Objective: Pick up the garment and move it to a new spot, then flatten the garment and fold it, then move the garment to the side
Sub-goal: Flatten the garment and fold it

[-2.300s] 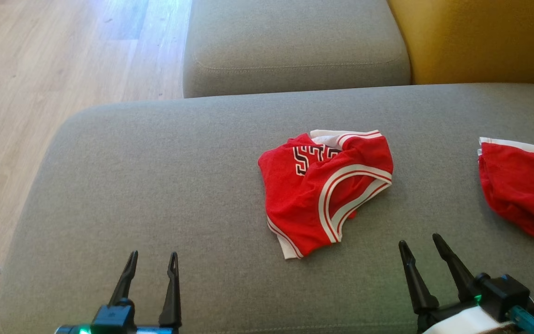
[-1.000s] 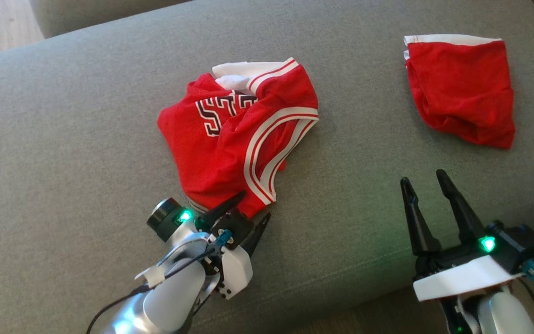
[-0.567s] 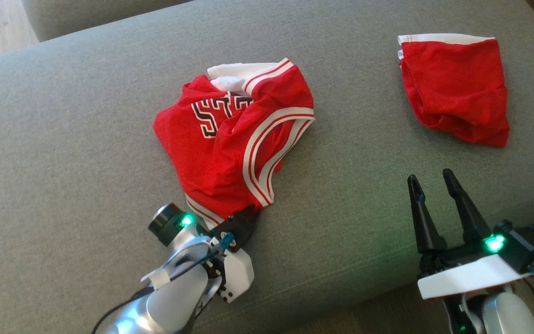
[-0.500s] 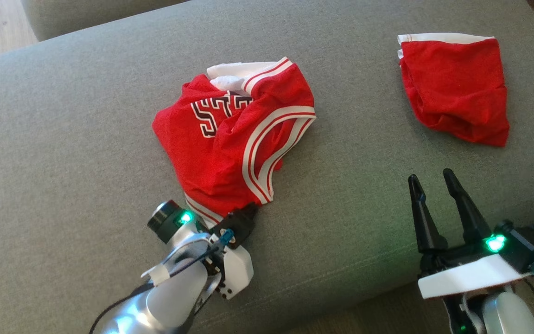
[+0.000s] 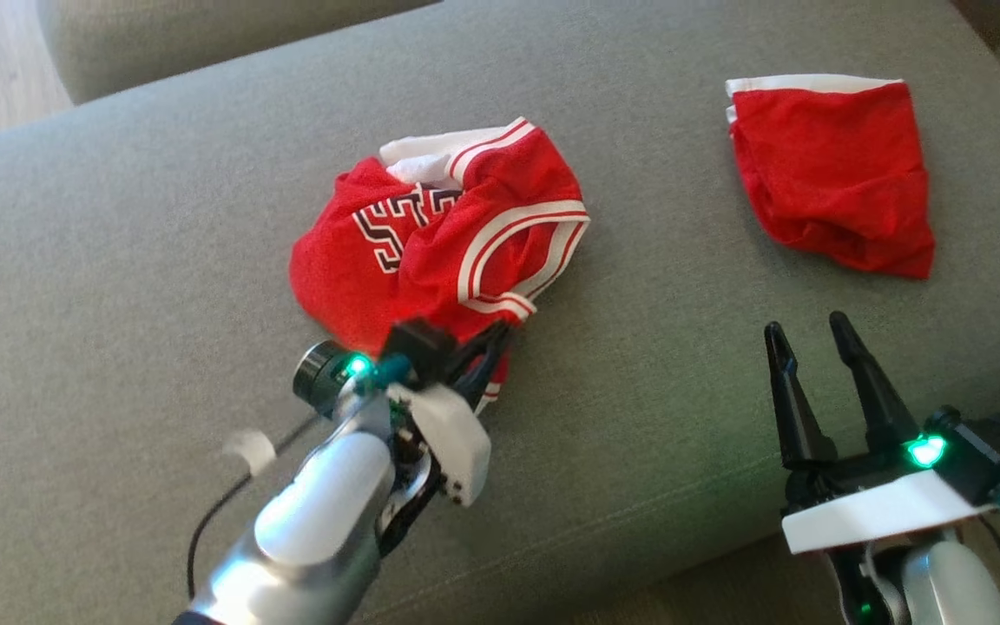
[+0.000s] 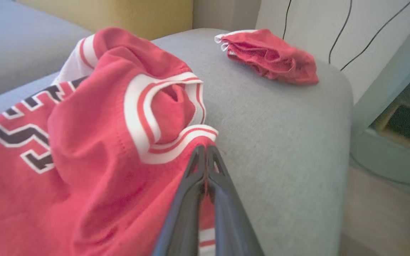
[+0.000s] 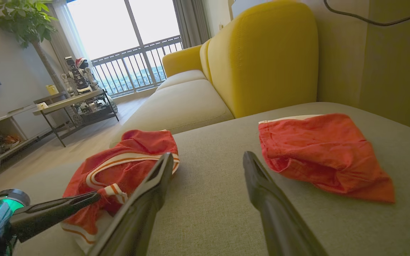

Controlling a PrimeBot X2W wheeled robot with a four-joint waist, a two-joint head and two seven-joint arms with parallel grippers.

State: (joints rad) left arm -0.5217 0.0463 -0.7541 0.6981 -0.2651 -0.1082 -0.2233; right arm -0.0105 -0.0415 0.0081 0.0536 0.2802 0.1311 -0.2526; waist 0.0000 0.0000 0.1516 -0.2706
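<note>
**Left gripper point(image 6: 205, 151) pinches the jersey point(image 5: 430, 260) hem; right gripper point(image 5: 805, 325) wide and empty**

In the left wrist view the two dark tapered fingers meet tip to tip at lower centre, with a sliver of red fabric caught between them just below the white and red striped trim. The jersey is a soft red mesh knit. It is bunched rather than flat, and one banded armhole curls into a loop just above the fingertips. Black and white block lettering crosses its left part.

In the head view the jersey lies in a crumpled heap at upper centre on the grey woven sofa cushion point(image 5: 118, 260), its near edge drawn up at the left gripper.

The right gripper sits at the lower right with its fingers spread wide and nothing between them, over bare cushion. A second red garment point(image 5: 830, 174) with a white band lies at the upper right, well apart from the jersey.

The right wrist view adds a smooth yellow backrest point(image 7: 262, 53) behind the cushion. The left wrist view adds thin black cables point(image 6: 336, 35) on a pale wall at the upper right.
</note>
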